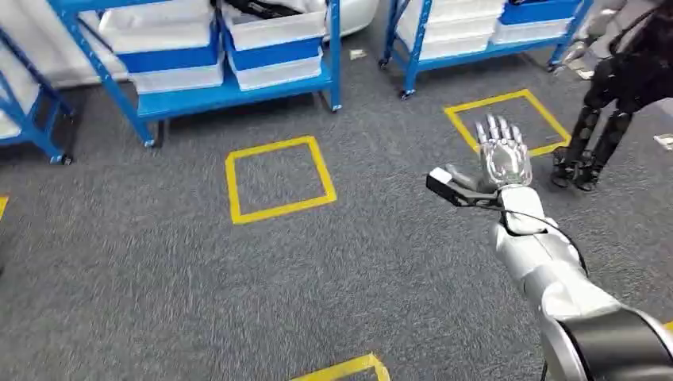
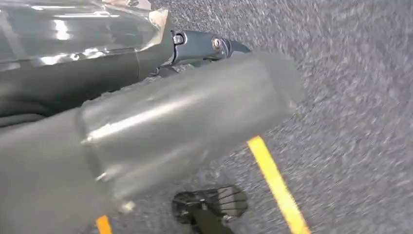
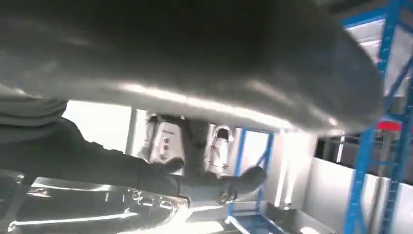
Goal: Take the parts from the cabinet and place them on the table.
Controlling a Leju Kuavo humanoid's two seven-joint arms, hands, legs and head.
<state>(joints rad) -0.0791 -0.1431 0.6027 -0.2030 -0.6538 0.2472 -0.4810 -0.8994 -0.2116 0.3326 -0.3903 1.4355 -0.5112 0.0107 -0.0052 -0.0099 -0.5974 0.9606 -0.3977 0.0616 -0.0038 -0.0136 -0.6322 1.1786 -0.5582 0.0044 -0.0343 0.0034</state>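
Silver and black, the robot's right arm (image 1: 571,309) is reaching up from the lower right corner of the head view, nearest the camera. At its end the right hand (image 1: 502,159) is hovering above the grey carpet (image 1: 159,262), holding nothing, with its fingers (image 1: 494,132) stretched out straight and slightly apart, pointing away from the robot. Its thumb is sticking out to the side, toward a yellow taped square (image 1: 278,178) marked on the carpet. Another yellow taped square (image 1: 508,121) is lying just beyond the fingertips.

Along the far edge of the carpet, a blue shelving rack (image 1: 214,95) is standing, carrying white and blue bins (image 1: 274,48) on its shelves; what is lying inside them is too small to tell. A second blue rack (image 1: 476,36) with more bins is standing to its right. At the far right, another dark humanoid robot (image 1: 611,103) is standing on the carpet.

From the left wrist view, the left hand (image 2: 160,131) is appearing as a blurred grey mass close to the lens, above carpet crossed by a yellow tape line (image 2: 277,185); whether its fingers are apart or together cannot be told. From the right wrist view, a blue rack frame (image 3: 389,122) is showing past the blurred grey hand cover.
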